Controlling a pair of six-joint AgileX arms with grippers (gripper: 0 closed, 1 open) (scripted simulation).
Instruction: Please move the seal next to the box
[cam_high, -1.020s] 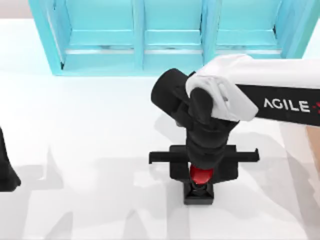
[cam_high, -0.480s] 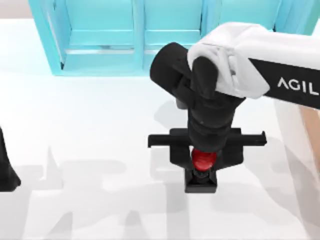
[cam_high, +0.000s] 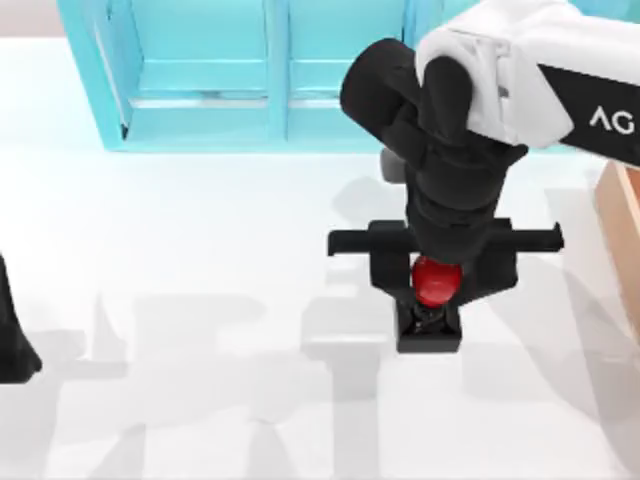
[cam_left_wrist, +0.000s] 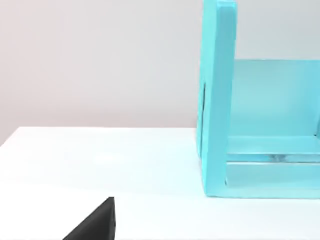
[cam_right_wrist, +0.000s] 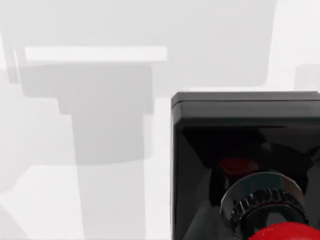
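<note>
The seal (cam_high: 430, 325) has a black cube base and a glossy red knob (cam_high: 436, 280). It hangs right of the table's centre, with my right gripper (cam_high: 436, 288) shut on the knob from above. The right wrist view looks down past the red knob (cam_right_wrist: 280, 234) onto the black base (cam_right_wrist: 240, 145), with the gripper's shadow on the white table beside it. A strip of the tan box (cam_high: 620, 215) shows at the table's right edge, a clear gap right of the seal. My left arm (cam_high: 12, 340) is parked at the left edge, and a dark tip of its gripper (cam_left_wrist: 95, 224) shows.
A big cyan shelf unit (cam_high: 280, 110) with compartments stands along the back of the table, just behind the right arm. One side wall of that shelf (cam_left_wrist: 217, 100) is seen from the left wrist. White table (cam_high: 180, 260) stretches open to the left and front.
My right arm has carried the seal to the right and a little toward the back, closer to the box. The left arm has not moved.
</note>
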